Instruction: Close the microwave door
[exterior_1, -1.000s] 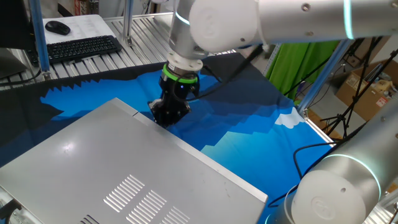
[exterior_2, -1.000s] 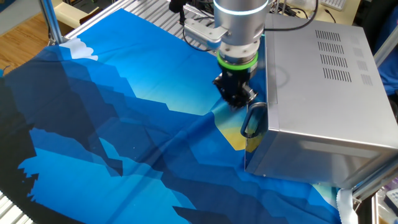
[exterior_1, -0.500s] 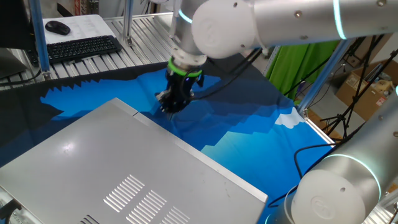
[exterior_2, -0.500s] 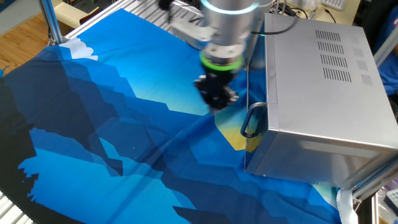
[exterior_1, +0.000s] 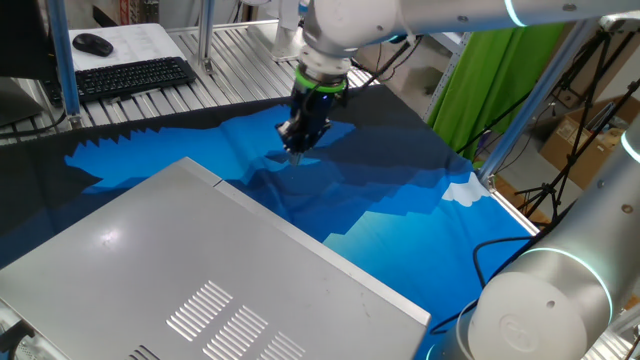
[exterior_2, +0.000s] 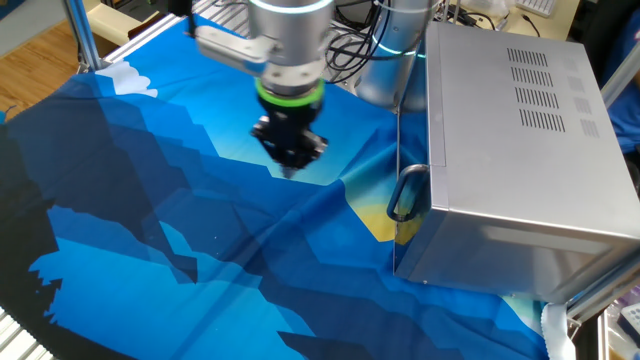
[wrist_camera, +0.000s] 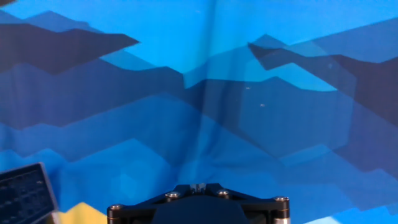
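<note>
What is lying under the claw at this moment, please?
Under the claw only the blue patterned cloth is visible; the claw hangs above it, apart from the microwave. The hand view shows mostly cloth. What the cloth covers cannot be seen.

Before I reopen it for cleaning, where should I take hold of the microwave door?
Grip the dark looped handle on the microwave door, coming from the blue cloth side in front. It stands off the closed panel, leaving a gap for the jaws; the rest is flat.
</note>
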